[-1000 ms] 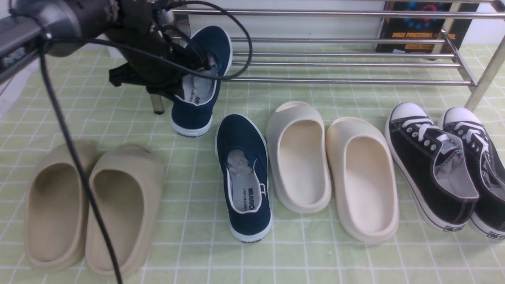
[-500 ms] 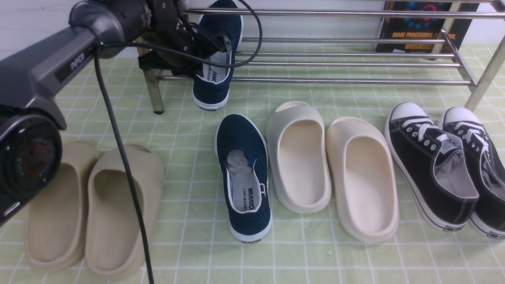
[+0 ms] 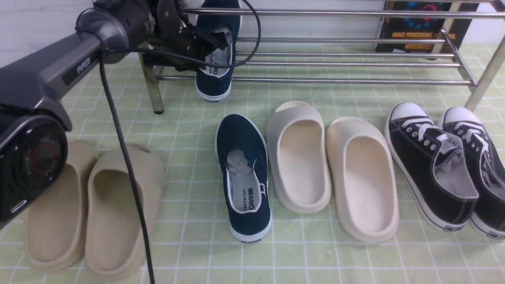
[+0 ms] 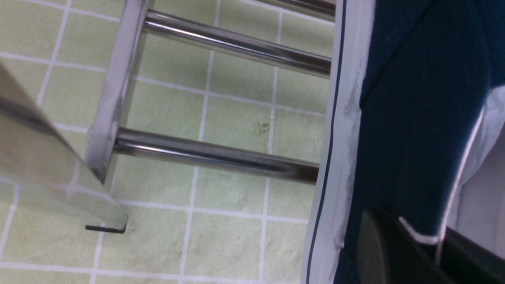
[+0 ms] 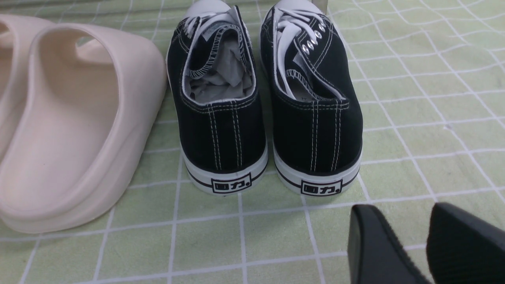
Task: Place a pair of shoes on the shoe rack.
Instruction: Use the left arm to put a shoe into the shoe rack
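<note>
My left gripper (image 3: 211,44) is shut on the side wall of one navy-blue slip-on shoe (image 3: 216,75), one finger inside it and one outside. It holds the shoe steeply tilted, toe up and heel low, over the left end of the chrome shoe rack (image 3: 355,81). In the left wrist view the shoe (image 4: 402,118) crosses the rack's bars (image 4: 217,156), and a dark finger (image 4: 378,248) presses on its canvas. The other navy shoe (image 3: 244,177) lies on the green checked cloth in the middle. My right gripper (image 5: 420,236) is open and empty, low over the cloth.
Beige slides (image 3: 90,209) lie at the front left, cream slides (image 3: 331,165) in the middle. Black lace-up sneakers (image 3: 438,165) are at the right, just ahead of my right gripper (image 5: 221,102). A dark book (image 3: 418,27) stands behind the rack. The rack's left leg (image 3: 156,94) is beside the held shoe.
My left arm has carried the navy shoe level through the air, back toward the rack's left end; its heel now hangs at the front bar. Nothing else has moved.
</note>
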Motion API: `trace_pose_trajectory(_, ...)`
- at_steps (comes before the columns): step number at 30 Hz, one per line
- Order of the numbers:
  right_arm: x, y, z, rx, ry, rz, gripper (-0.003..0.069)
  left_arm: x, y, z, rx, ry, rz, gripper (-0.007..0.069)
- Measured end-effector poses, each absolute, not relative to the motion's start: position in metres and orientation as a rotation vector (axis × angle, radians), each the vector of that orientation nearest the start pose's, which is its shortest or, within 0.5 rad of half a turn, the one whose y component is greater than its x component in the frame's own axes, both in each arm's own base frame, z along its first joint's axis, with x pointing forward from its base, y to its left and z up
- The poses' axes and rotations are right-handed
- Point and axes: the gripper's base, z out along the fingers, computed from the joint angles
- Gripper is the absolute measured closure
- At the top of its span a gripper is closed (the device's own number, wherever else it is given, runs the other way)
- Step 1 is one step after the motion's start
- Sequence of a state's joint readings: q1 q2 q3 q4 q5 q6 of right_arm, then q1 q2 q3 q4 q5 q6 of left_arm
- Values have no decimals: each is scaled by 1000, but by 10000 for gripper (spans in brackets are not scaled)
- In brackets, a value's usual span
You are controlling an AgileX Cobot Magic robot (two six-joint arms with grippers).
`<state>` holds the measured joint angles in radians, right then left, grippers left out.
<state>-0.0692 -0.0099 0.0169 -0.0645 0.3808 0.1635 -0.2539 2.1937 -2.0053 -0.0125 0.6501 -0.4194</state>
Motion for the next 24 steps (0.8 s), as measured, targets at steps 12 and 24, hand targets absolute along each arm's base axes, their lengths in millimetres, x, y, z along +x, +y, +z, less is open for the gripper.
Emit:
trace_pose_trajectory(12, 52, -6, 174, 178, 1862, 1, 415, 497, -130, 264, -199, 2344, -344, 555)
trace_pose_trajectory(24, 52, -6, 174, 178, 1862, 1, 415, 491, -127, 278, -190, 2353, -316, 346)
